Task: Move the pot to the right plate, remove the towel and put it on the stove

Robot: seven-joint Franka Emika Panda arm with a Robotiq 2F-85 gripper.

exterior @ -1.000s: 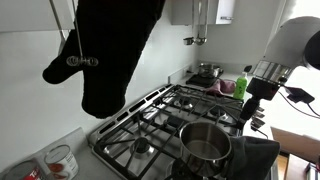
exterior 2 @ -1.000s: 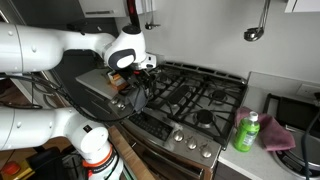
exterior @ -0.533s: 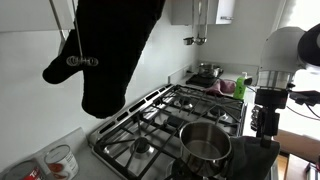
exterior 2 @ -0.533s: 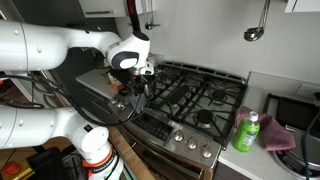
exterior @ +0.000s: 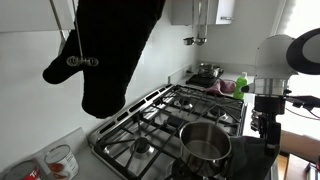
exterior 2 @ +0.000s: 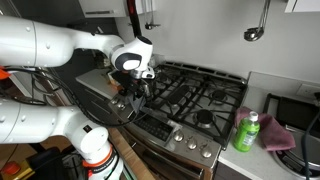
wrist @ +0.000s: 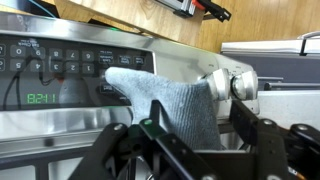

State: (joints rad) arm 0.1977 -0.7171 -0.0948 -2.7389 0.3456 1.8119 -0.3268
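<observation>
Towel, grey, hangs against the stainless front of the stove in the wrist view, with the control panel and its green display to its left and a metal knob just beside it on the right. The gripper enters from the bottom of that view with its jaws spread wide. The lower part of the towel lies between the jaws, which are not closed on it; whether either finger touches the cloth cannot be told. In an exterior view, from left to right, a black oven mitt hangs in the foreground. The pot stands upright on the grate at the near end of the stove, and the gripper points downward at the stove's front edge, just right of the pot. A green bottle stands farther back. In an exterior view from the opposite side, the gripper hangs at the left front corner of the stove, and the green bottle is on the counter to the right.
</observation>
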